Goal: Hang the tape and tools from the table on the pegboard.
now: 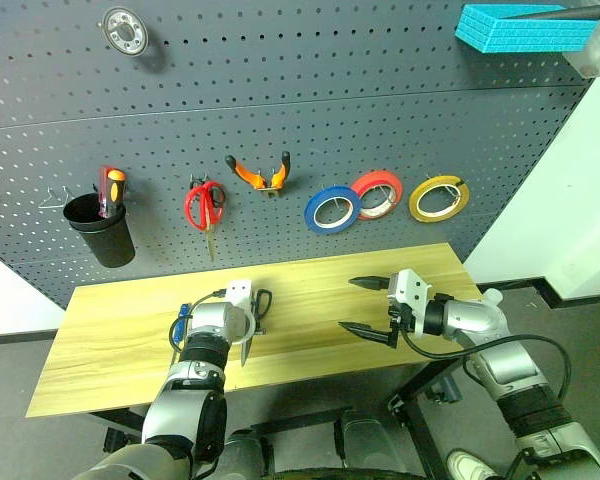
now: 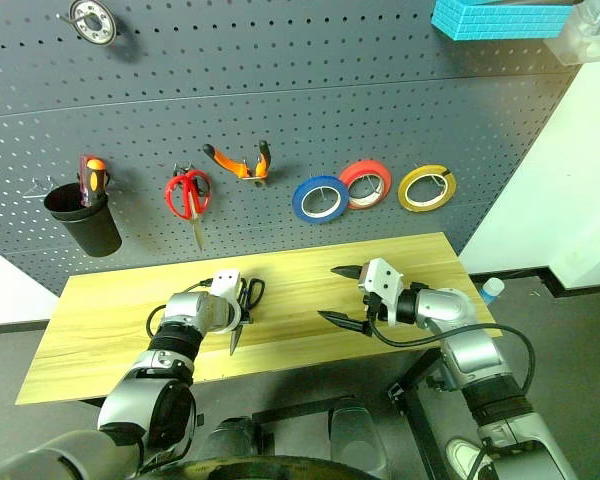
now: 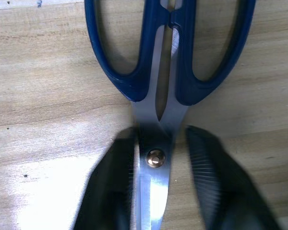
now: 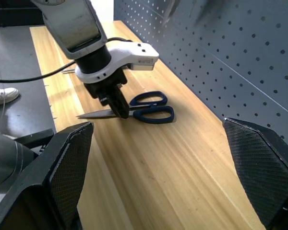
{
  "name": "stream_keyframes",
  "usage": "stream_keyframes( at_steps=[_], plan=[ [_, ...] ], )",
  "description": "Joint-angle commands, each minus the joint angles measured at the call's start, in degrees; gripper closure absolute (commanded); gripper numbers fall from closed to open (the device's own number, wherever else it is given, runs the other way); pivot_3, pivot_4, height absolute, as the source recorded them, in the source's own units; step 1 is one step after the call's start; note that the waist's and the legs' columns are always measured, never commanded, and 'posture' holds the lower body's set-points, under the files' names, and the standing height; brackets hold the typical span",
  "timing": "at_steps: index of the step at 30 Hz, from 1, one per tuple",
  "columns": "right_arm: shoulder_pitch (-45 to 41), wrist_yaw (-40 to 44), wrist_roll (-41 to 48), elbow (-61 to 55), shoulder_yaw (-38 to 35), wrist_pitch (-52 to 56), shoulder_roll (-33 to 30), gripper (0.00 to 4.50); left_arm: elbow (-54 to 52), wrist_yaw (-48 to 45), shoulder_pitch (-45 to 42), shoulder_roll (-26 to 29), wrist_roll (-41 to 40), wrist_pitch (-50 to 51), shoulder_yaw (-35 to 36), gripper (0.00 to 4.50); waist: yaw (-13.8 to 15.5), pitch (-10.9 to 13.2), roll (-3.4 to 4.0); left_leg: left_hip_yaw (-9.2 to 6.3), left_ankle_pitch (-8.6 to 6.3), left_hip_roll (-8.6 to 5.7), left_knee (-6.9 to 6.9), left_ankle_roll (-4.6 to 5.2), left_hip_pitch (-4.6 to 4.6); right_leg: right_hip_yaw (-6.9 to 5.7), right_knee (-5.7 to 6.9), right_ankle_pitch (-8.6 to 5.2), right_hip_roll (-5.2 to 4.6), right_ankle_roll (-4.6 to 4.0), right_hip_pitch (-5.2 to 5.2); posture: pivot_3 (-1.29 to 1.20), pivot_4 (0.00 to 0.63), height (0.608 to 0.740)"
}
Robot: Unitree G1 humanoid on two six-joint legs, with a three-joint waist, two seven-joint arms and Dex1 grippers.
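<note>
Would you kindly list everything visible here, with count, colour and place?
Pegboard: one, dark grey, behind the table.
Table: one, light wood.
Dark-handled scissors: one, flat on table.
Tape rolls: yellow, red, blue, hung.
Pliers: one, orange-black, hung.
Red scissors: one, hung.
Black cup: one, hung, holding a red-orange screwdriver.
Blue screwdriver: one, on table.
Left gripper: closing around scissors' pivot.
Right gripper: open, over table.
</note>
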Motion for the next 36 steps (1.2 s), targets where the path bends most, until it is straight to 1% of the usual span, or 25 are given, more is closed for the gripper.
stream_keyframes(
  at_steps=[1, 6, 9, 14, 17, 20, 22, 24, 27, 29, 32, 34, 36],
  plan=[
    [-0.83, -0.49, 0.27, -0.5, -1.82, -1.7, 0.6, 0.0, 0.87, 0.89, -1.14, 0.35, 0.34, -0.31, -0.04, 3.8, 0.0, 0.0, 0.0, 0.0, 0.0, 0.0, 0.01, 0.0, 0.01, 0.0, 0.0, 0.0, 0.0, 0.0, 0.01, -0.13, 0.0, 0.738],
    [-1.22, -0.67, 0.16, 0.28, -1.72, -2.4, 0.96, 0.0, 2.15, 0.95, -1.11, 0.41, 0.74, -1.59, -0.69, 3.81, -0.08, -0.02, -0.01, 0.0, -0.01, 0.0, 0.03, -0.01, 0.06, 0.0, -0.01, 0.0, 0.0, 0.01, 0.06, -0.12, 0.0, 0.738],
    [-1.14, -0.7, 0.1, 0.27, -1.7, -2.76, 1.22, 0.0, -1.24, -0.06, 0.08, 1.11, 1.24, -1.34, -2.12, 3.81, -0.14, -0.02, -0.01, 0.0, -0.01, 0.0, 0.03, -0.01, 0.06, 0.0, -0.02, 0.0, 0.0, 0.01, 0.08, -0.12, 0.0, 0.738],
    [-1.26, 0.05, 1.13, -0.06, -1.75, -2.57, 1.95, 0.0, -14.54, -2.25, 5.93, 3.73, 1.11, 3.23, -4.19, 3.81, -0.94, -0.02, -0.01, 0.0, -0.01, 0.0, -0.05, -0.01, 0.04, 0.0, -0.03, 0.01, -0.01, 0.01, 0.05, -0.11, 0.0, 0.738],
    [-1.71, 0.38, 2.09, -0.19, -1.82, -1.83, 2.6, 0.0, -19.56, -3.61, 8.75, 4.95, 0.91, 4.38, -5.28, 3.81, -1.03, -0.02, -0.01, 0.0, 0.0, 0.0, -0.08, -0.01, 0.03, 0.01, -0.03, 0.01, -0.01, 0.02, 0.02, -0.11, 0.0, 0.738],
    [-2.91, 1.83, 5.65, -1.47, -2.34, 1.17, 3.92, 0.0, -24.24, -4.62, 12.35, 6.56, 0.34, 5.61, -4.63, 3.81, -1.11, -0.02, -0.01, -0.01, 0.0, 0.0, -0.05, -0.01, 0.04, 0.01, -0.01, 0.02, -0.01, 0.03, 0.03, -0.1, 0.0, 0.738],
    [-3.56, 3.55, 8.65, -2.78, -2.61, 4.23, 4.46, 0.0, -26.1, -5.74, 14.73, 7.89, 0.65, 4.66, -5.23, 3.81, -1.01, -0.02, -0.01, -0.01, 0.0, 0.0, -0.02, -0.01, 0.04, 0.01, 0.0, 0.02, -0.01, 0.02, 0.04, -0.1, 0.0, 0.738],
    [-4.01, 4.39, 10.24, -3.84, -2.59, 6.42, 4.68, 0.0, -28.86, -8.34, 17.43, 9.39, 0.51, 1.74, -6.46, 3.81, -1.08, -0.02, -0.01, -0.03, -0.01, 0.0, -0.01, -0.01, 0.04, 0.01, 0.0, 0.01, -0.01, 0.02, 0.05, -0.1, 0.0, 0.738],
    [-4.2, 4.87, 9.9, -4.5, -2.19, 7.0, 4.66, 0.0, -32.96, -11.24, 21.26, 10.94, -0.12, -1.51, -7.16, 3.81, -0.88, -0.02, -0.01, -0.03, -0.01, 0.0, -0.03, -0.01, 0.02, 0.01, 0.0, 0.01, -0.01, 0.02, 0.02, -0.1, 0.0, 0.738],
    [-4.18, 5.0, 9.64, -4.82, -2.09, 7.13, 4.83, 0.0, -37.79, -14.81, 26.72, 13.47, -0.12, -6.17, -8.43, 3.81, -0.86, -0.03, 0.0, -0.03, -0.01, 0.01, -0.05, -0.02, 0.0, 0.01, -0.01, 0.01, -0.02, 0.01, 0.0, -0.1, 0.0, 0.738],
    [-4.19, 5.18, 9.9, -5.47, -2.16, 7.55, 5.19, 0.0, -43.73, -18.93, 33.1, 16.08, -0.79, -15.61, -7.78, 3.81, -0.93, -0.02, 0.0, -0.03, -0.06, 0.01, -0.07, -0.09, -0.02, 0.02, -0.02, 0.0, -0.03, 0.0, -0.05, -0.09, 0.0, 0.738],
    [-4.26, 5.37, 10.08, -5.7, -2.19, 7.68, 5.37, 0.0, -45.64, -20.84, 35.33, 17.12, -1.1, -19.77, -7.43, 3.81, -0.82, -0.02, 0.0, -0.03, -0.09, 0.01, -0.07, -0.14, -0.03, 0.02, -0.02, 0.0, -0.03, -0.01, -0.07, -0.09, 0.0, 0.738],
    [-4.81, 5.37, 10.45, -6.22, -2.12, 8.11, 5.91, 0.0, -48.74, -23.82, 38.65, 18.42, -1.77, -29.34, -5.92, 3.81, -0.66, -0.02, 0.0, -0.02, -0.17, 0.01, 0.0, -0.27, -0.06, 0.0, -0.03, 0.0, -0.04, -0.02, -0.08, -0.08, 0.0, 0.738]
  ],
)
